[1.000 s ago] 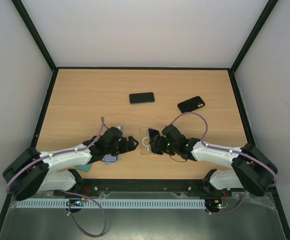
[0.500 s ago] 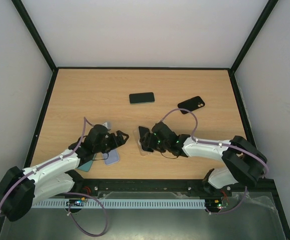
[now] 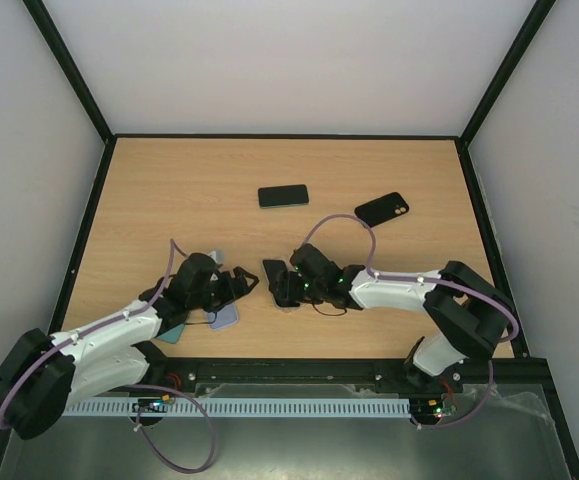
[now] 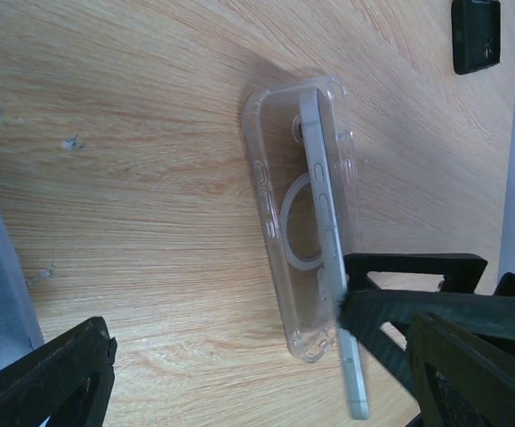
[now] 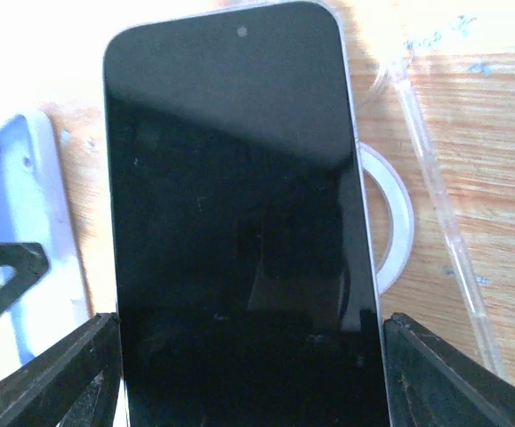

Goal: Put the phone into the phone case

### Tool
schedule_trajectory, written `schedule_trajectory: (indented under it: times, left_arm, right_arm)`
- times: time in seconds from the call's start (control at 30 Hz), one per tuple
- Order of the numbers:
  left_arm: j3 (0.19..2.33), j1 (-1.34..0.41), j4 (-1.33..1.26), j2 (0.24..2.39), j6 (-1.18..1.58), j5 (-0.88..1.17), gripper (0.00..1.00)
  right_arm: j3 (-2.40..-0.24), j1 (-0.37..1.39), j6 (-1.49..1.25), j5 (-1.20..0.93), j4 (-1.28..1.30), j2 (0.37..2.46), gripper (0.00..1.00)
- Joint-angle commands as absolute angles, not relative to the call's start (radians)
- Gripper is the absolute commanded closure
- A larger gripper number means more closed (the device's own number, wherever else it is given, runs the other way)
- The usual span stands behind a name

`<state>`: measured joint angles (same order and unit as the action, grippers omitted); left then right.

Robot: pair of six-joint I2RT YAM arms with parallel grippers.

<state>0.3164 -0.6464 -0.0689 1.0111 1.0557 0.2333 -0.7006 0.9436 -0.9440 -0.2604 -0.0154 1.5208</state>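
The right gripper [image 3: 285, 284], jaws clamped on the phone [image 5: 239, 222], holds it tilted over the clear phone case [image 4: 284, 222] at the table's [image 3: 169, 190] 6 o'clock. The left gripper [image 3: 245, 283] hovers at the case's 9 o'clock, jaws apart.

The phone [image 5: 239, 222] has a glossy black glass face that mirrors light, and its edge is smooth, pale and metallic-looking. The phone case [image 4: 275, 222] is clear, shiny plastic with a white ring. The worktop [image 3: 169, 190] is matt, smooth wood-grain. A lilac case [image 5: 35, 231] looks smooth.
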Motion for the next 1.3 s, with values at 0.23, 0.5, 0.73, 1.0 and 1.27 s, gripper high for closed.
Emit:
schedule_trajectory:
  times: [0.23, 0.5, 0.73, 1.0, 1.27]
  left_arm:
    - [0.297, -0.641, -0.099, 0.979, 1.122, 0.264, 0.12]
    - [0.318, -0.641, -0.107, 0.988, 1.130, 0.280, 0.12]
    - [0.318, -0.642, -0.097, 1.026, 1.134, 0.271, 0.12]
    - [0.326, -0.642, -0.061, 1.028, 1.120, 0.258, 0.13]
    - [0.330, -0.643, -0.027, 1.024, 1.100, 0.249, 0.13]
  right_arm:
    - [-0.695, 0.959, -0.853, -0.252, 0.005, 1.542, 0.39]
    - [-0.677, 0.960, -0.793, -0.204, 0.033, 1.536, 0.35]
    - [-0.690, 0.960, -0.742, -0.175, 0.050, 1.542, 0.26]
    - [-0.698, 0.960, -0.728, -0.137, 0.072, 1.509, 0.14]
    - [-0.678, 0.954, -0.735, -0.085, 0.091, 1.409, 0.17]
